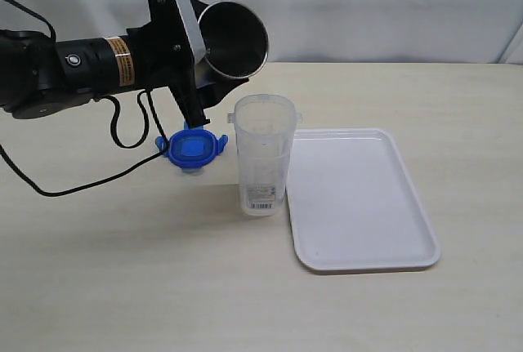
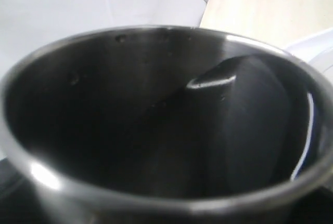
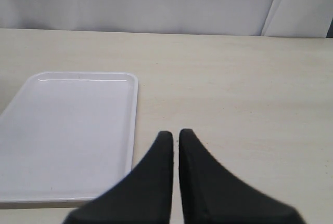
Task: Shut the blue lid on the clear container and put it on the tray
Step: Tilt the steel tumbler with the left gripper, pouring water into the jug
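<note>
The clear container [image 1: 264, 156] stands upright and uncovered on the table, just left of the white tray [image 1: 359, 205]. The blue lid [image 1: 194, 149] lies flat on the table to the container's left, with nothing on it. My left gripper [image 1: 211, 62] hovers above the lid, shut on a grey metal cup [image 1: 233, 39] that is tipped on its side with its mouth toward the container. The left wrist view is filled by the cup's dark inside [image 2: 156, 130]. My right gripper [image 3: 176, 133] is shut and empty, well above the table beside the tray [image 3: 78, 130].
The left arm's black cable [image 1: 122, 135] loops over the table to the left of the lid. A white backdrop runs along the table's far edge. The tray holds nothing.
</note>
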Available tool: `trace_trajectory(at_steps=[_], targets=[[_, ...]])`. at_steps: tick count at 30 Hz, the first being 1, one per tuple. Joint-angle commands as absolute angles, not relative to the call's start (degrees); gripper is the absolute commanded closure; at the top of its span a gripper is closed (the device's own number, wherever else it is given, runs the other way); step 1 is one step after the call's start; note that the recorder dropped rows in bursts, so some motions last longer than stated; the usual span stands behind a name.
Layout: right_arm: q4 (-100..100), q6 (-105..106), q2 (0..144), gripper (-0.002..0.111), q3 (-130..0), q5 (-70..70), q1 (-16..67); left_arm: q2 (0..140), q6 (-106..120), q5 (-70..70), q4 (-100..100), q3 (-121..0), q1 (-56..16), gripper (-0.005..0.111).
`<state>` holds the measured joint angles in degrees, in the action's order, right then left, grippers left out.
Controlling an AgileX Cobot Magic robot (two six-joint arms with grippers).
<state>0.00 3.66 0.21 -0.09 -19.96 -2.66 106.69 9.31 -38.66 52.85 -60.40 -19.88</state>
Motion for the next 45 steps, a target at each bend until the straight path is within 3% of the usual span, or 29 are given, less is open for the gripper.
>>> trace_trajectory(at_steps=[1, 45], targets=[[0.0, 3.68, 0.0, 0.104, 0.0, -19.85, -2.56, 105.81, 12.14, -41.84, 51.75, -61.43, -20.01, 0.107], [0.0, 3.68, 0.0, 0.104, 0.0, -19.85, -2.56, 105.81, 19.73, -40.61, 51.75, -61.43, -20.01, 0.107]])
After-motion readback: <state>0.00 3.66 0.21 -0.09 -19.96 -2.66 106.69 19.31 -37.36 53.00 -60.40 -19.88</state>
